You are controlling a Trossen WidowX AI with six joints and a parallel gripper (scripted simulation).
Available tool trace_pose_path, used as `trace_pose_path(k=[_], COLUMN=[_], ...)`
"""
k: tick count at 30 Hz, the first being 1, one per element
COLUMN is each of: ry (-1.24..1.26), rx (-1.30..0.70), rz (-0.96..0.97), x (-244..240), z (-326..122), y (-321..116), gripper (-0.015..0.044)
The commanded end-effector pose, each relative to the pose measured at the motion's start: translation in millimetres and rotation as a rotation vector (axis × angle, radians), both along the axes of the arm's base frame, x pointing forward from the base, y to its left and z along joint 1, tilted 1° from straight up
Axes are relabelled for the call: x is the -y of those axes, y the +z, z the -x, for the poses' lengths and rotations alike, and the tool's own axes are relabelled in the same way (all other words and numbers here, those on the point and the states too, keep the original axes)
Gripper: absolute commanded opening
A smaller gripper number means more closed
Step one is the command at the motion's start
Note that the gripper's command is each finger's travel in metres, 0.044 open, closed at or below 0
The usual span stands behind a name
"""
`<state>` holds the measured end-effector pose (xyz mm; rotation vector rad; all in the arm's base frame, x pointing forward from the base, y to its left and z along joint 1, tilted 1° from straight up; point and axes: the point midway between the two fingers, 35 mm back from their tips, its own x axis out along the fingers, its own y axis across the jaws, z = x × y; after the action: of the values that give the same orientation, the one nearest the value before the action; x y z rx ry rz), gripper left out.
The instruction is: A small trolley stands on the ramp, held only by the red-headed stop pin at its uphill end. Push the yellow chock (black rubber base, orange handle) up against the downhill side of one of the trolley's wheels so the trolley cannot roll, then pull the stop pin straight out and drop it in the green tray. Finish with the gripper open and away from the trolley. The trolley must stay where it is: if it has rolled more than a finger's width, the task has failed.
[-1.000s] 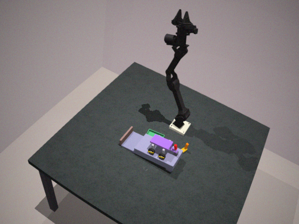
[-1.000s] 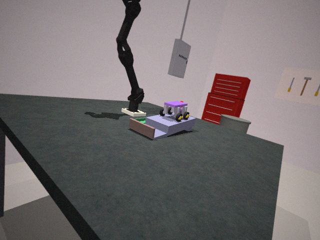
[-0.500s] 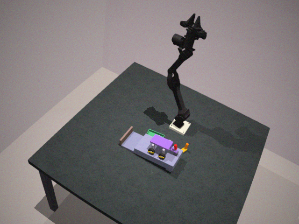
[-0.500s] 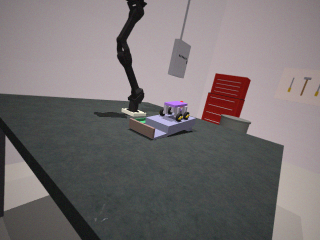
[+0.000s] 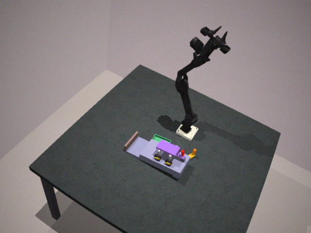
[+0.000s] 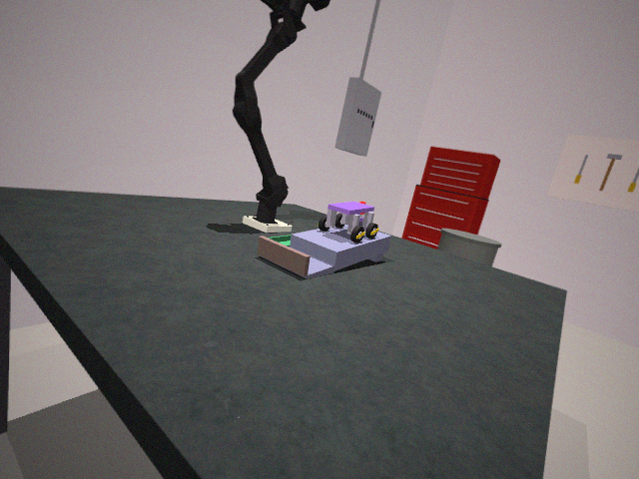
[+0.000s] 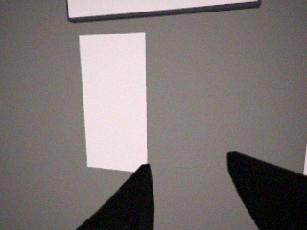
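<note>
Dark table (image 5: 100,160) (image 6: 310,350), black arm (image 5: 184,95) (image 6: 253,111) stretched high

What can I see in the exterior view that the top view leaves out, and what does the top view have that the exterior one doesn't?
Only the exterior view: a grey wall box, a red tool chest, a grey bin and a tool panel.

Only the top view: the orange-handled chock and the gripper's fingertips, standing apart.

Both: the purple-topped trolley on its ramp, the red pin head and the green tray.
</note>
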<state>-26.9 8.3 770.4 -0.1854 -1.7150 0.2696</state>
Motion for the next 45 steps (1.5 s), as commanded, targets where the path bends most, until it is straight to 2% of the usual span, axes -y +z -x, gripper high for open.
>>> trace_pose_path(k=[1, 8, 15, 26, 36, 45], ry=[0.134, 0.374, 0.588, 0.852, 0.994, 1.017], rx=[-0.085, -0.311, -0.617, -1.228, -1.868, -2.432], rz=[0.172, 0.423, 0.624, 0.778, 0.678, 0.336], x=[-54.7, -128.5, -191.1, -263.1, -297.3, -301.9], z=[-7.7, -27.1, -52.1, -97.1, -137.5, -167.6], y=[-14.2, -49.6, -95.2, -185.0, -280.1, -369.1], gripper=[0.019, 0.019, 0.019, 0.019, 0.019, 0.019])
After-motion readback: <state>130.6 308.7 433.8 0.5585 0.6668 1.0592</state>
